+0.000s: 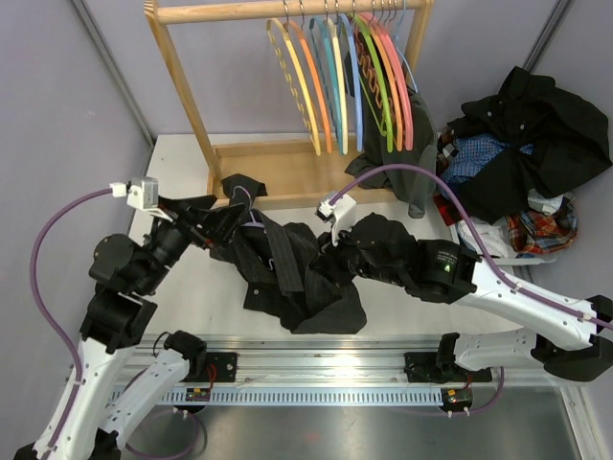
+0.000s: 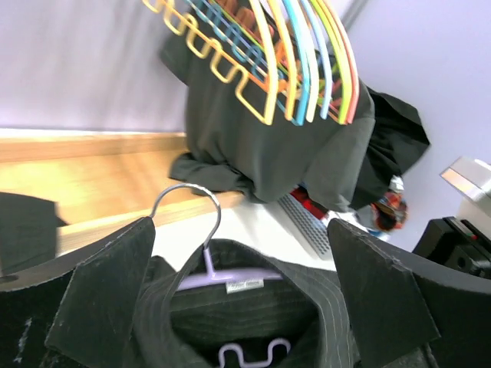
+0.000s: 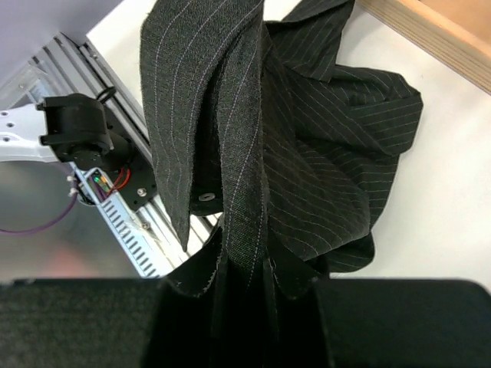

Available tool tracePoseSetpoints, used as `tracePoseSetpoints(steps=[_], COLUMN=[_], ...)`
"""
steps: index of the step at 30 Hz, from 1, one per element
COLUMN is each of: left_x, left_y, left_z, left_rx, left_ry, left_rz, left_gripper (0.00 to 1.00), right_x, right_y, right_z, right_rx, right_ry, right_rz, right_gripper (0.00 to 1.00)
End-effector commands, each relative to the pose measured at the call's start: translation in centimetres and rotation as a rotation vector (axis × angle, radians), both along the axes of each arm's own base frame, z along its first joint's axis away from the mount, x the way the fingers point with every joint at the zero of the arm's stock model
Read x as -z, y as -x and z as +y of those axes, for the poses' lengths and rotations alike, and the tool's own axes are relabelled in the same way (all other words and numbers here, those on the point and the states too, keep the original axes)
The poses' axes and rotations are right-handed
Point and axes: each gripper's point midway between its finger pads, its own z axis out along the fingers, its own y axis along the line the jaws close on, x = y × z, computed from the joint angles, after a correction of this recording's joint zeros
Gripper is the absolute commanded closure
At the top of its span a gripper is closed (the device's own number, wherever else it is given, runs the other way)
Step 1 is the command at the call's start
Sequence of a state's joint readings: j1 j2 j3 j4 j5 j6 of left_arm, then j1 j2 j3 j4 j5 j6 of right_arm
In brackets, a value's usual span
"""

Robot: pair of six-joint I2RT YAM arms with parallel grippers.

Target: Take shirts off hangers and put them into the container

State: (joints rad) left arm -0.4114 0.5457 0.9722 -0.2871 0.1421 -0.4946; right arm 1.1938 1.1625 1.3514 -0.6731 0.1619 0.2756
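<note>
So the dark charcoal pinstriped shirt (image 1: 297, 278) is held up crumpled above the white tabletop (image 1: 402, 307), right between the two arms. It's on a pale lilac plastic hanger with a metal hook (image 2: 209, 261), which you can see sitting inside the collar in the left wrist view, hook pointing toward the rail.

The left claw (image 2: 239, 230) is spread wide apart, one finger on each side of the collar and not gripping anything. The right claw (image 3: 242, 307) is clamped on a bunched fold of the pinstriped fabric near the middle of the shirt, and the rest of the cloth hangs above the tabletop from there.

At the back is the light wooden rail frame (image 1: 182, 86) with a row of thin plastic hangers in yellow, orange, teal, blue, green and pink (image 1: 335, 77), mostly bare. A dark garment (image 1: 397, 144) hangs at the right end of them.

Off to the right is the pale white-grey plastic tub (image 1: 476, 237), only a bit of rim showing. A plain black shirt (image 1: 536, 134) is heaped over it, with the blue fine-checked shirt (image 1: 479, 153) peeking out underneath.
</note>
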Motion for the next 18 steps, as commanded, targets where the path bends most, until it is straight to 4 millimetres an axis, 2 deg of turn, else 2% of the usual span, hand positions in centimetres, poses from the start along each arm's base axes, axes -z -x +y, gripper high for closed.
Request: tracePoseSetpoints(steps=[1,7,11,18], left_x=[-0.7,0.7,-0.5,-1.1], left_y=[-0.7,-2.1,-1.7,-1.8], left_z=[-2.3,-4.3,-5.6,-7.0], left_rx=[0.1,0.157,0.204,0.256], left_ry=[0.042,0.056,0.089,0.158], left_rz=[-0.014,0.066,0.084,0.1], left_gripper=[0.01,0.01,0.01,0.01], right_x=[-6.1,-7.1,-7.2,-6.7], right_y=[1.1,1.1,0.8,0.6], right_z=[0.7,0.9,0.9,1.0], right_rx=[-0.028,-0.039,-0.026,-0.013], right_ry=[-0.227,-0.241,-0.236,-0.24], right_rz=[-0.037,-0.057,-0.071,-0.063], right_gripper=[1.0,1.0,1.0,1.0])
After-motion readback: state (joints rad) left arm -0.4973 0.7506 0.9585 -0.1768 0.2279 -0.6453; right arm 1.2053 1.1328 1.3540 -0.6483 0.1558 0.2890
